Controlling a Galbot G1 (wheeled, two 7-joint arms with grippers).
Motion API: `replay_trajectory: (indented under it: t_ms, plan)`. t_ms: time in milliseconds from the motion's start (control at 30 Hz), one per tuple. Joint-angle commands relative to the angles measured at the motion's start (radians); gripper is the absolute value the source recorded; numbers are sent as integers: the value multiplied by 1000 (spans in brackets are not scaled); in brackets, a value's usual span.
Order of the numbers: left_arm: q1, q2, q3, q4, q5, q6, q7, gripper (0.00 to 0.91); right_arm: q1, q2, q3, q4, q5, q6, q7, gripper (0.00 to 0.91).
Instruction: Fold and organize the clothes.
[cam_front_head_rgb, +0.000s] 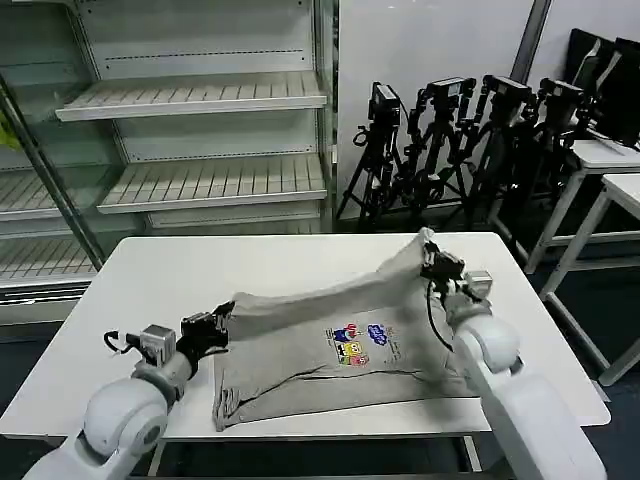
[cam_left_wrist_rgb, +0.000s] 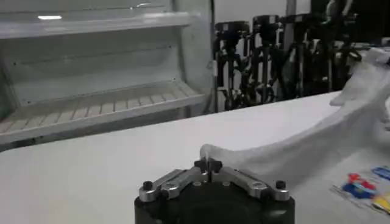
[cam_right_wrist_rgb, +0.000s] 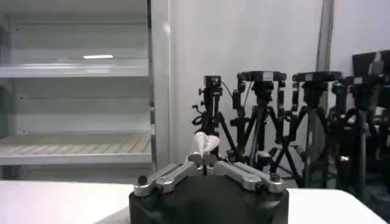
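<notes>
**Both grippers pinch the T-shirt's far edge above the table**

The light grey T-shirt (cam_front_head_rgb: 320, 355) lies on the white table (cam_front_head_rgb: 150, 280), its near part flat and its far edge raised off the surface. On the chest is a small multicoloured cartoon print (cam_front_head_rgb: 358, 344) with text beside it; the writing is too small to read. The left gripper (cam_front_head_rgb: 222, 318) reaches high over the table to the shirt's left far corner, fingers closed on the cloth. The right gripper (cam_front_head_rgb: 432, 262) is lifted higher at the shirt's right far corner, fingers clamped on a tuft of fabric, so the edge slopes up toward it. Behind the table stand tripods (cam_front_head_rgb: 450, 150) and shelving (cam_front_head_rgb: 200, 100)
</notes>
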Motion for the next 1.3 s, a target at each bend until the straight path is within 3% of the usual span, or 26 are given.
replay_trajectory:
  t_ms: [33, 200, 233, 267, 367, 600, 967, 1100, 1300]
  plan:
    - [275, -3, -34, -165, 184, -4, 22, 30, -351, -31, 163, 248, -54, 18, -7, 0]
    - [314, -19, -10, -121, 259, -13, 46, 60, -425, 7, 149, 226, -123, 30, -1, 0]
    - [315, -23, -7, -107, 265, -13, 51, 615, -430, 14, 146, 221, -134, 28, 1, 907]
    - [311, -24, -5, -99, 271, -12, 51, 907, -431, 19, 142, 218, -143, 24, 13, 907]
    - [295, -31, -8, -80, 277, -1, 52, 907, -431, 27, 141, 215, -143, -11, 36, 907]
    - [299, -92, -34, -115, 261, -35, 7, 907, -486, 44, 174, 274, -152, 25, 50, 907]
    - [407, -402, -91, -181, 186, -139, -134, 907, -638, 97, 246, 360, -190, 79, 61, 907]
    - [406, -474, -51, -122, 208, -174, -172, 907, -651, 121, 243, 350, -203, 84, 65, 907]
    - [387, -521, -15, -35, 256, -208, -208, 907, -664, 147, 229, 341, -225, 92, 67, 907]
